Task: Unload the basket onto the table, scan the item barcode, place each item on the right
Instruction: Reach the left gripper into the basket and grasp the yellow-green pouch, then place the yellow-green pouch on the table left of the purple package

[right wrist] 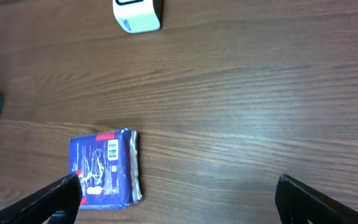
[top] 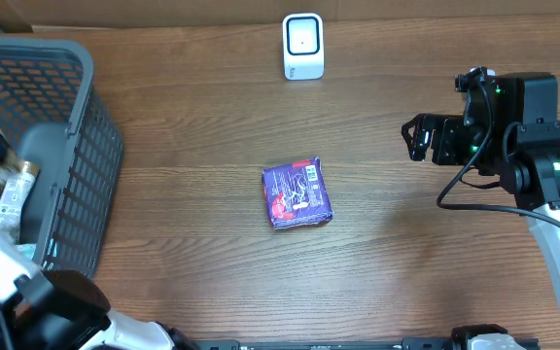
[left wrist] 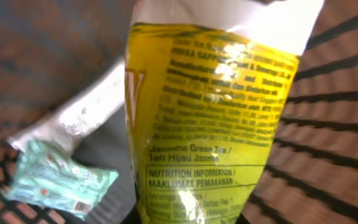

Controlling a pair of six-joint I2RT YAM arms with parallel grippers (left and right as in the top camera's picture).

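Tabletop [top: 183, 204], purple packet [top: 297, 194] apart from right claw [top: 415, 138]

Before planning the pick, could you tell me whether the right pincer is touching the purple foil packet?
Apart. The overhead view shows bare wooden table between the right pincer and the purple foil packet.

Your purple packet [top: 297, 194] lies flat mid-way across the desk [top: 192, 146], barcode [right wrist: 112, 149] up. The white scanner [top: 302, 46] stands upright at the far edge. A yellow tea packet [left wrist: 210, 118] fills the left wrist view.
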